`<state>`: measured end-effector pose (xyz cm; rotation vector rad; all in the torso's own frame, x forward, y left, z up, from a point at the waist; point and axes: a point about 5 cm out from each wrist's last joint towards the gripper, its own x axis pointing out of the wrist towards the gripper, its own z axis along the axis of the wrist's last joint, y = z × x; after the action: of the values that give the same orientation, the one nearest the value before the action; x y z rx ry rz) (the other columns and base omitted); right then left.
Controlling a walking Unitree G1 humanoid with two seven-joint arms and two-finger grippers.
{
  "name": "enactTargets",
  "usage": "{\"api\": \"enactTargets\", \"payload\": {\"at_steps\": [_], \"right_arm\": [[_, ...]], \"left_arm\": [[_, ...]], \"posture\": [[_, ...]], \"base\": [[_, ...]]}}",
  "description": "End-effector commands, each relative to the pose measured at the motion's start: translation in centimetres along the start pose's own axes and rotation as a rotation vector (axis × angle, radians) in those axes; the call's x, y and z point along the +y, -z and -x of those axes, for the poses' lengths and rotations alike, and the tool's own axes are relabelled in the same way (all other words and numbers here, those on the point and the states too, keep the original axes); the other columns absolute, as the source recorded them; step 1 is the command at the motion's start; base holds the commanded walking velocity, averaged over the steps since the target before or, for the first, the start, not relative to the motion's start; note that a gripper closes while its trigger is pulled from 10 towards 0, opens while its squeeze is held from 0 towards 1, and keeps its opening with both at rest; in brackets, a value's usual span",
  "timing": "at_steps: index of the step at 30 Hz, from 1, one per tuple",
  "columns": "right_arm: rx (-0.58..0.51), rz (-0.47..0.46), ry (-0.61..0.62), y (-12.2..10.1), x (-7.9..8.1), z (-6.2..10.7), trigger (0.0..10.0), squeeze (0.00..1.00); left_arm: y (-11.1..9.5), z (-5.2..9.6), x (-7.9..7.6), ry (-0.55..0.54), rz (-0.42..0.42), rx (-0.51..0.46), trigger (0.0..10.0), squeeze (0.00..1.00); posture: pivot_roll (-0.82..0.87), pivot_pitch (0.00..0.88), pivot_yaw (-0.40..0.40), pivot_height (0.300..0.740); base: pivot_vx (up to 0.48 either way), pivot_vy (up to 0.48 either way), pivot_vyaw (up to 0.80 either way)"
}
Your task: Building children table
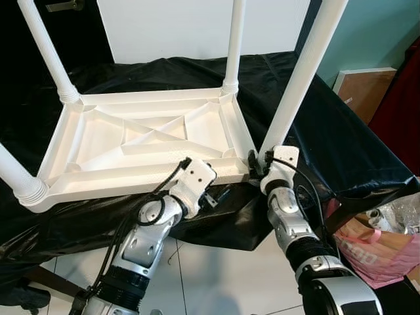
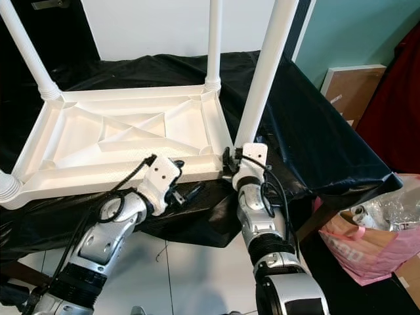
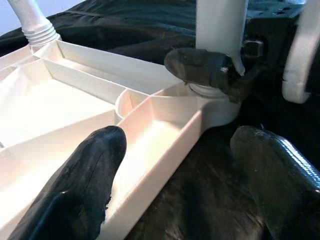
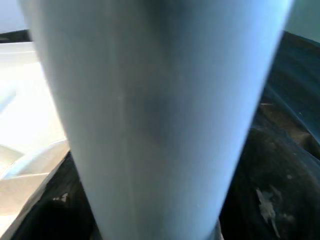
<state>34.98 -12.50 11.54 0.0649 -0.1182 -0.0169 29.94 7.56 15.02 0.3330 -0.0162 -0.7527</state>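
Crowding tabletop (image 1: 144,141): black sheet (image 1: 341,144); beside the table, pink bag (image 1: 384,252).

A lived-in home room, by its furnishings. Beyond the right gripper (image 1: 254,161) a surface is draped in black plastic sheeting (image 1: 341,138). On that gripper's outer side stand a teal wall (image 1: 380,33), a leaning wooden board (image 1: 364,88) and a pink shopping bag (image 1: 377,246); below the grippers, white floor tiles (image 1: 216,275).

Bright even daylight — head views sharp, wrist close-ups blurred.
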Motion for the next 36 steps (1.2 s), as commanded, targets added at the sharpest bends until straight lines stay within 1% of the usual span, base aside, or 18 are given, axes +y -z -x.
{"api": "enactTargets", "payload": {"at_steps": [1, 4, 5, 6, 9, 11, 14, 18, 20, 21, 23, 29, 31, 32, 34, 35, 36], "right_arm": [[0.020, 0.001, -0.019, 0.9, -1.1, 0.9, 10.0, 1.00], [0.023, 0.004, -0.058, 1.2, -1.3, 1.4, 10.0, 1.00], [0.024, -0.007, -0.087, 1.3, -1.2, 1.7, 10.0, 0.84], [0.008, -0.001, -0.110, 1.2, -1.2, 2.0, 10.0, 0.00], [-0.004, 0.003, -0.123, 1.2, -1.2, 2.2, 10.0, 0.00], [-0.023, -0.009, -0.142, 1.0, -1.3, 2.8, 10.0, 0.00], [-0.026, -0.014, -0.145, 0.9, -1.4, 3.0, 10.0, 0.00], [-0.030, -0.012, -0.136, 0.9, -2.1, 3.4, 10.0, 0.00], [-0.036, -0.019, -0.149, 0.9, -2.8, 4.4, 10.0, 0.00], [-0.036, -0.019, -0.149, 0.9, -2.8, 4.4, 10.0, 0.00], [-0.037, -0.020, -0.156, 0.8, -3.0, 4.9, 10.0, 0.00], [-0.035, -0.021, -0.159, 0.8, -3.0, 5.0, 10.0, 0.00], [-0.033, -0.023, -0.165, 0.6, -3.0, 5.3, 10.0, 0.00], [-0.033, -0.023, -0.165, 0.6, -3.0, 5.3, 10.0, 0.00], [-0.030, -0.024, -0.165, 0.6, -3.1, 5.6, 10.0, 0.00], [-0.029, -0.024, -0.165, 0.5, -3.1, 5.6, 10.0, 0.00], [-0.028, -0.026, -0.160, 0.5, -3.2, 5.7, 10.0, 0.00]], "left_arm": [[1.0, 0.2, 0.9, -0.087, -0.010, 0.054, 10.0, 0.00], [1.3, 0.4, 1.4, -0.112, -0.020, 0.077, 10.0, 0.00], [1.5, 0.4, 1.6, -0.122, -0.028, 0.092, 10.0, 0.00], [1.7, 0.5, 1.7, -0.122, -0.035, 0.107, 10.0, 0.00], [1.9, 0.6, 1.8, -0.120, -0.039, 0.116, 10.0, 0.00], [2.5, 0.9, 2.2, -0.124, -0.056, 0.157, 10.0, 0.00], [2.7, 1.0, 2.3, -0.123, -0.061, 0.170, 10.0, 0.00], [3.3, 1.4, 2.7, -0.126, -0.070, 0.202, 10.0, 0.00], [4.4, 2.1, 3.6, -0.164, -0.070, 0.268, 10.0, 0.00], [4.4, 2.1, 3.6, -0.164, -0.070, 0.268, 10.0, 0.00], [4.9, 2.5, 4.1, -0.185, -0.076, 0.303, 10.0, 0.00], [5.0, 2.6, 4.3, -0.192, -0.087, 0.314, 10.0, 0.00], [5.6, 3.2, 5.3, -0.241, -0.066, 0.356, 10.0, 0.00], [5.6, 3.2, 5.3, -0.241, -0.066, 0.356, 10.0, 0.00], [6.1, 3.8, 6.2, -0.293, -0.039, 0.393, 10.0, 0.00], [6.2, 3.9, 6.4, -0.302, -0.035, 0.401, 10.0, 0.00], [6.4, 4.1, 6.4, -0.301, -0.009, 0.402, 10.0, 0.00]], "posture": [[0.02, 0.074, -0.058, 0.740], [0.02, 0.074, -0.057, 0.740], [0.02, 0.074, -0.057, 0.740], [0.02, 0.070, -0.054, 0.740], [0.02, 0.074, -0.049, 0.740], [0.02, 0.075, -0.045, 0.740], [0.02, 0.075, -0.045, 0.740], [0.00, 0.078, -0.031, 0.740], [0.00, 0.077, -0.025, 0.740], [0.00, 0.077, -0.025, 0.740], [-0.01, 0.075, -0.024, 0.740], [-0.01, 0.075, -0.024, 0.740], [-0.01, 0.074, -0.023, 0.740], [-0.01, 0.074, -0.023, 0.740], [-0.02, 0.075, -0.021, 0.740], [-0.02, 0.075, -0.021, 0.740], [-0.02, 0.074, -0.019, 0.740]], "base": [[0.000, 0.000, 0.00], [0.000, 0.000, 0.00], [0.000, 0.000, 0.00], [0.000, 0.000, 0.00], [0.000, 0.000, 0.00], [0.000, 0.000, 0.00], [0.000, 0.000, 0.00], [0.000, 0.000, 0.00], [0.000, 0.000, 0.00], [0.000, 0.000, 0.00], [0.000, 0.000, 0.00], [0.000, 0.000, 0.00], [0.000, 0.000, 0.00], [0.000, 0.000, 0.00], [0.000, 0.000, 0.00], [0.000, 0.000, 0.00], [0.000, 0.000, 0.00]]}}
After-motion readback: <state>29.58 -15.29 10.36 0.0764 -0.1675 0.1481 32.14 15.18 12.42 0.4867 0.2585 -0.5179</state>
